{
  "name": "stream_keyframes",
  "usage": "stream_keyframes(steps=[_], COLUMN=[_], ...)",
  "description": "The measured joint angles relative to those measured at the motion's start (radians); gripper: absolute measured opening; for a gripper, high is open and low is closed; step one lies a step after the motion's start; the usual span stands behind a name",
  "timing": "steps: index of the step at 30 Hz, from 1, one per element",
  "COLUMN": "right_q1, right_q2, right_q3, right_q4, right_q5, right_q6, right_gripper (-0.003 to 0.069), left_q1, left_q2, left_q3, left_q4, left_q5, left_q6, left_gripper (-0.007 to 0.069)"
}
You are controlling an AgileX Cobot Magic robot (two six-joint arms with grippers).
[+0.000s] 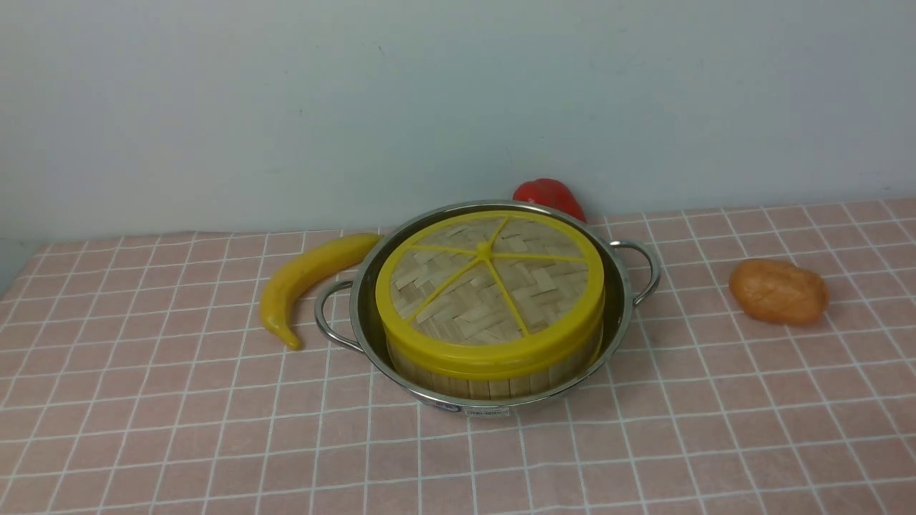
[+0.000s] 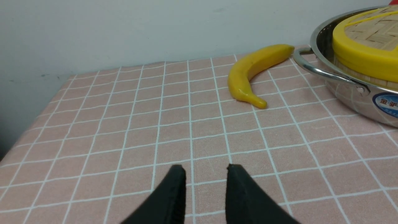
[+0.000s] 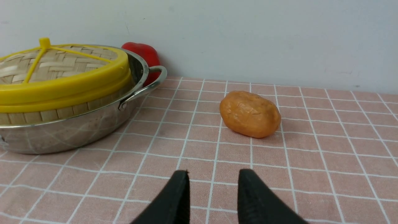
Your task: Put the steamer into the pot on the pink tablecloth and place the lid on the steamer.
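Note:
The shiny pot (image 1: pixel 621 300) stands mid-table on the pink tablecloth (image 1: pixel 179 429). The steamer (image 1: pixel 494 383) sits inside it, its slat wall showing under the lid (image 1: pixel 490 282), which lies flat on top. The pot also shows in the left wrist view (image 2: pixel 357 99) with the lid (image 2: pixel 367 46), and in the right wrist view (image 3: pixel 77 130) with the lid (image 3: pixel 62 77) and the steamer (image 3: pixel 62 113). My left gripper (image 2: pixel 206 169) is open and empty over bare cloth left of the pot. My right gripper (image 3: pixel 214 172) is open and empty, right of the pot. Neither arm shows in the front view.
A yellow banana (image 1: pixel 308 282) lies just left of the pot, near its left handle. A red pepper (image 1: pixel 549 194) sits behind the pot by the wall. An orange potato-like lump (image 1: pixel 778 290) lies to the right. The cloth's left edge (image 2: pixel 18 137) drops off.

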Motion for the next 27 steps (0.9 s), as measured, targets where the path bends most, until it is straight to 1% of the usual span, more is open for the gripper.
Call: stream_keyframes(steps=[27], right_q1=[0.000], right_q2=[0.000], right_q3=[0.000], right_q4=[0.000], right_q5=[0.000], right_q6=[0.000], right_gripper=[0.0242], left_q1=[0.000], left_q2=[0.000], left_q3=[0.000], left_q4=[0.000], left_q5=[0.000], left_q6=[0.000], left_gripper=[0.0230])
